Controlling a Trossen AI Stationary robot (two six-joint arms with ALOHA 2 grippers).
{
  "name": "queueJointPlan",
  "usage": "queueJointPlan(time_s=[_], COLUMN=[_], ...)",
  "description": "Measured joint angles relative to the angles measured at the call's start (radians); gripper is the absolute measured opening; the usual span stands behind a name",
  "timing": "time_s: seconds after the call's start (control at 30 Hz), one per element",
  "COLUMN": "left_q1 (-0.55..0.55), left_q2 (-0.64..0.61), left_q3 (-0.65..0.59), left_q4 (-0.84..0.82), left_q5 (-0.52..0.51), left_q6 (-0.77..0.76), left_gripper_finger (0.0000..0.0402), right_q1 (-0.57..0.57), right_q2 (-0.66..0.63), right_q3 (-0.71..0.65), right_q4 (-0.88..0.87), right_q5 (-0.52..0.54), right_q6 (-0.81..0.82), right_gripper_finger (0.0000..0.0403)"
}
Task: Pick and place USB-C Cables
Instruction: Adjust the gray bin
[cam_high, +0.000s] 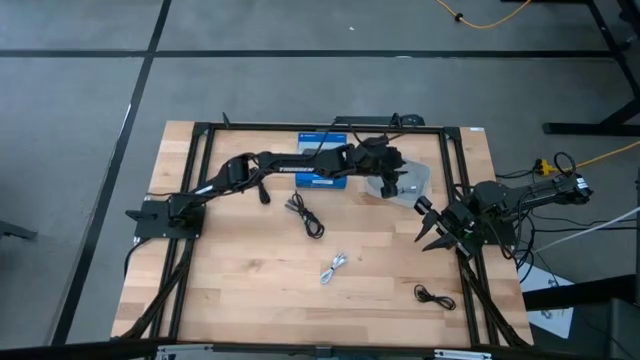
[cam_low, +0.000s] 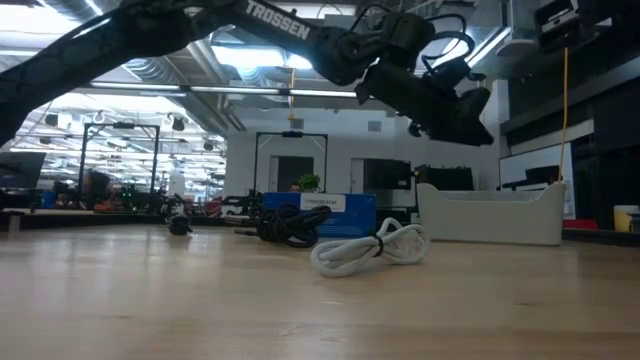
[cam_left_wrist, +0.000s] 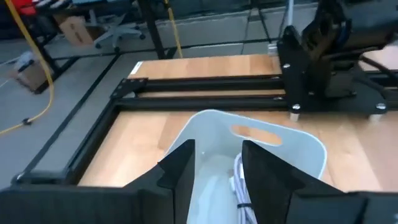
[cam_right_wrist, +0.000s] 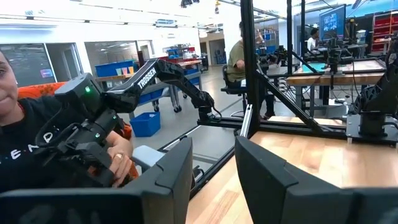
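From above, the left arm reaches across the back of the table so that the left gripper (cam_high: 392, 172) hangs over the pale grey bin (cam_high: 415, 180), next to the blue box (cam_high: 322, 165); the right gripper (cam_high: 432, 228) waits near the table's right edge with its fingers spread and empty. Three coiled cables lie out on the wood: a black cable (cam_high: 305, 216) in front of the blue box, a white cable (cam_high: 334, 268) near the middle, and a second black cable (cam_high: 434, 296) toward the front right corner. At table height the white cable (cam_low: 370, 248) lies nearest, the black coil (cam_low: 293, 224) sits just in front of the blue box (cam_low: 345, 213), and the left gripper (cam_low: 450, 105) hangs well above the bin (cam_low: 490, 213); whether it is open cannot be told from here. The left wrist camera looks down between its two fingers (cam_left_wrist: 180, 171), which stand apart with nothing between them, straight into the bin (cam_left_wrist: 292, 140), where a white cable (cam_left_wrist: 239, 180) already lies on the bottom. The right wrist camera shows its own spread fingers (cam_right_wrist: 177, 171), the frame, another black arm, and people and the wider lab beyond the table. I judge at least one cable delivered and three left to collect, so the work looks well short of half done.
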Motion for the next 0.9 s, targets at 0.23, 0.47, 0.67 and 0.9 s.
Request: queueJointPlan(time_s=[0.23, 0.47, 0.67, 0.9], left_q1=[0.001, 0.001, -0.019, -0.056], left_q2=[-0.009, -0.01, -0.011, -0.011], left_q3=[0.0, 0.0, 0.0, 0.0], left_q4=[-0.196, -0.346, -0.393, -0.365], left_q5=[-0.27, -0.461, -0.469, -0.582], left_q6=[0.005, -0.051, -0.081, -0.037], left_gripper_finger=[0.0127, 0.0127, 0.0127, 0.0124], right_q1=[0.0, 0.0, 0.0, 0.0], right_q2=[0.0, 0.0, 0.0, 0.0], right_q3=[0.0, 0.0, 0.0, 0.0], right_q4=[-0.01, -0.026, -0.041, -0.061], right_q5=[0.0, 0.0, 0.0, 0.002], right_q6=[0.021, 0.019, 0.018, -0.004], right_gripper_finger=[0.0126, 0.0126, 0.0126, 0.0126])
